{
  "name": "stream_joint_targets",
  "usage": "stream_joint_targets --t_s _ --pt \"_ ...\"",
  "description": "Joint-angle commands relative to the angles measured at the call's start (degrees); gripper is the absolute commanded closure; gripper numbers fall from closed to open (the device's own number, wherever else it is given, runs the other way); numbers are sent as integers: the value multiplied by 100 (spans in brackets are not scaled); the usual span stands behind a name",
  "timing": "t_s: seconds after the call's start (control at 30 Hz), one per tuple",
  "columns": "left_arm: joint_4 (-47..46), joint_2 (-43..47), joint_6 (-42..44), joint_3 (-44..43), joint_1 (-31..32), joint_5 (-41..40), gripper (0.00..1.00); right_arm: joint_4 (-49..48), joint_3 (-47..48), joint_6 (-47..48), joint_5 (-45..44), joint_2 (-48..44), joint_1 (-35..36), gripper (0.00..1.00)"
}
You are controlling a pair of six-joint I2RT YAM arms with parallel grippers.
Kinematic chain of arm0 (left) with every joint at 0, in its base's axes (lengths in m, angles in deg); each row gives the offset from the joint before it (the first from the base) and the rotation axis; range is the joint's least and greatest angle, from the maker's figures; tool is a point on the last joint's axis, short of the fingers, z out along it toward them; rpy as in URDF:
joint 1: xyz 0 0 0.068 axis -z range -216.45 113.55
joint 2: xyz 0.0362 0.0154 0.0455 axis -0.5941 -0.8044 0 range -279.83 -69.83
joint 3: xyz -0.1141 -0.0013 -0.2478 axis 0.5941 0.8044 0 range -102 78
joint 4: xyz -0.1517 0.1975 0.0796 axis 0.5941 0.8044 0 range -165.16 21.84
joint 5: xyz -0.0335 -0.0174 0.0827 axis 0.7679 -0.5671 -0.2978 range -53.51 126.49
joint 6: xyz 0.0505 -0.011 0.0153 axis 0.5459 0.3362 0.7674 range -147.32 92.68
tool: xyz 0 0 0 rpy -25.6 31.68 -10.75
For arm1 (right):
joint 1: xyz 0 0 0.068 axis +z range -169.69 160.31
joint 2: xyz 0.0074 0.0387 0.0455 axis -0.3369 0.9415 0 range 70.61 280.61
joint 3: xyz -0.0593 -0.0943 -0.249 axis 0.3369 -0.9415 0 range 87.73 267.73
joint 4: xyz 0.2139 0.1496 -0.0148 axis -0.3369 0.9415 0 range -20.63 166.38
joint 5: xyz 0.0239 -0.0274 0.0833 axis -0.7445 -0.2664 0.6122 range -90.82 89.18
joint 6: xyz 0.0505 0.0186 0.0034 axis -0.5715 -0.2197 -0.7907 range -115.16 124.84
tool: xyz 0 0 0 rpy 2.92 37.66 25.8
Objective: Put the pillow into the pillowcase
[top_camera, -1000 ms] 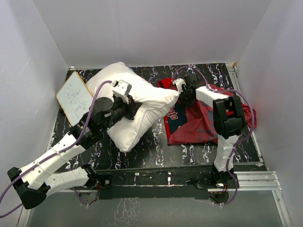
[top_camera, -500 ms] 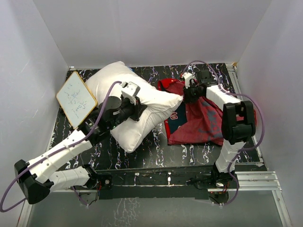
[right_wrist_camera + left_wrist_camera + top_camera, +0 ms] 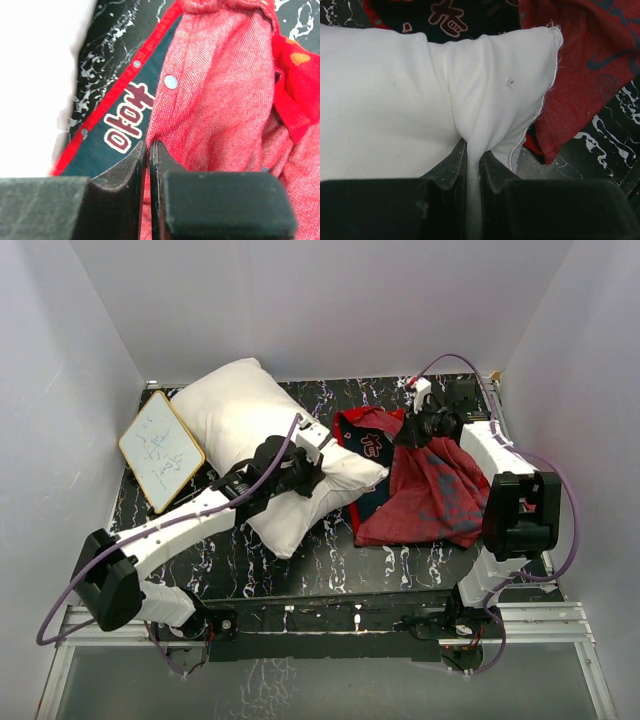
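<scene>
pinching a fold of the pillow (image 3: 385, 100) near its pointed corner, the left gripper (image 3: 472, 150) is closed tight on white fabric alone. the likeliest slip is that thin fold pulling free as the plump bulk drags on the table (image 3: 330, 550). the right gripper (image 3: 147, 150) is clamped on the pillowcase (image 3: 220, 100) by its snap-studded edge. if it holds only one layer, the mouth may stay too flat and the corner could ride over the cloth rather than in. from above, the pillow spreads toward ten o'clock of the left gripper, its corner lying against the pillowcase, which trails toward six o'clock from the right gripper.
</scene>
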Motion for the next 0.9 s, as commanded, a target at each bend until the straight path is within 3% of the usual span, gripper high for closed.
stream_joint_targets --t_s 0.0,0.37,0.57,0.7,0.87 --pt "-110 -390 306 -356 -194 65 100 -314 116 -180 522 -411 14 92" --pt "-17 -2125 103 -1937 -429 -380 100 248 704 -83 679 -483 328 92" --pt "196 -2832 -367 -2660 -430 -1578 100 774 1376 -70 845 -395 454 92" --pt "-444 -2820 -671 -2711 -329 -2442 100 1229 1724 58 670 -242 742 92" --pt "-1853 -2662 -1126 -2479 -95 -2143 100 1412 2072 -116 820 -127 960 92"
